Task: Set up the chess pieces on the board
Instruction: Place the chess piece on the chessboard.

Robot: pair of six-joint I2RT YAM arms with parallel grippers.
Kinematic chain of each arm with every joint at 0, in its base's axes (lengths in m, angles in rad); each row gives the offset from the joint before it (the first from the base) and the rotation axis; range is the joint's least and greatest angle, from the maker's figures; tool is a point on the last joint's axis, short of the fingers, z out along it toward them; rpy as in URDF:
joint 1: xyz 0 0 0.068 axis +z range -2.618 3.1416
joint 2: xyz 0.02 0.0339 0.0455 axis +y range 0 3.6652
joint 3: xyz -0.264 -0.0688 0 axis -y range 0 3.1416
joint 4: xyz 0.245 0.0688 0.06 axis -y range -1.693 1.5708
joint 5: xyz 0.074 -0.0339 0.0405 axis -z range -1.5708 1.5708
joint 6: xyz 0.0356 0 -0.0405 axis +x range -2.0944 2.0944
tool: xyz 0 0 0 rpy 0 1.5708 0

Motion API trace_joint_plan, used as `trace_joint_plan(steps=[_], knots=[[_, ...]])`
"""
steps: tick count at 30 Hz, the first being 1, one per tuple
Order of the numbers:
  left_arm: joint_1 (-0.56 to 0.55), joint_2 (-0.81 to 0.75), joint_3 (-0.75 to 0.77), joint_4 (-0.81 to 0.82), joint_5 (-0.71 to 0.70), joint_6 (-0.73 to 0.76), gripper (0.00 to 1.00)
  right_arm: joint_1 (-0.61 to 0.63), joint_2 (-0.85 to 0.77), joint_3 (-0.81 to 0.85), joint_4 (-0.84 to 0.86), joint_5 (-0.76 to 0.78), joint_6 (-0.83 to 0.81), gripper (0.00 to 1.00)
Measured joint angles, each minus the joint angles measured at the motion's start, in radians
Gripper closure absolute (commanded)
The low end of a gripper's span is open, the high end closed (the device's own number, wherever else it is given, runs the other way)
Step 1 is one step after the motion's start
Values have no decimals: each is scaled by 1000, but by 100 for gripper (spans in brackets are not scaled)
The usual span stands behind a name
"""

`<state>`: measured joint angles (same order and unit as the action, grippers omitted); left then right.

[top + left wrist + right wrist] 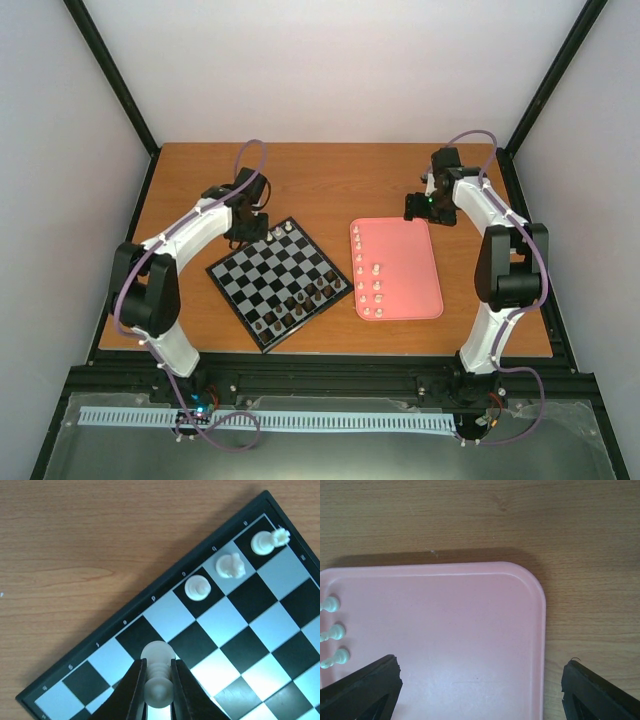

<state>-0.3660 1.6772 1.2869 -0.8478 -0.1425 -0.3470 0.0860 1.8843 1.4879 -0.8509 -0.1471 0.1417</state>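
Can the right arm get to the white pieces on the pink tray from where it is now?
Probably yes. The right gripper is open above the tray's far corner, and only bare tray lies between it and the white pieces.

Glossy board (235, 625), tray (470, 630) — smooth plastic, wood-grain table (75, 555)

Robotics lab test cell: white panel walls (330, 70), black frame posts (112, 80), wooden tabletop (340, 180), left arm (185, 238), right arm (490, 210) bolted to black extrusion rail (330, 382), purple cables (238, 165) exposed.
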Motion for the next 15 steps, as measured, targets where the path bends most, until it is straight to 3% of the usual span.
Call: trace_joint_plan(steps=[15], knots=[[12,137,24,68,38,2,99,3,7,6,-18,4,-8,12]])
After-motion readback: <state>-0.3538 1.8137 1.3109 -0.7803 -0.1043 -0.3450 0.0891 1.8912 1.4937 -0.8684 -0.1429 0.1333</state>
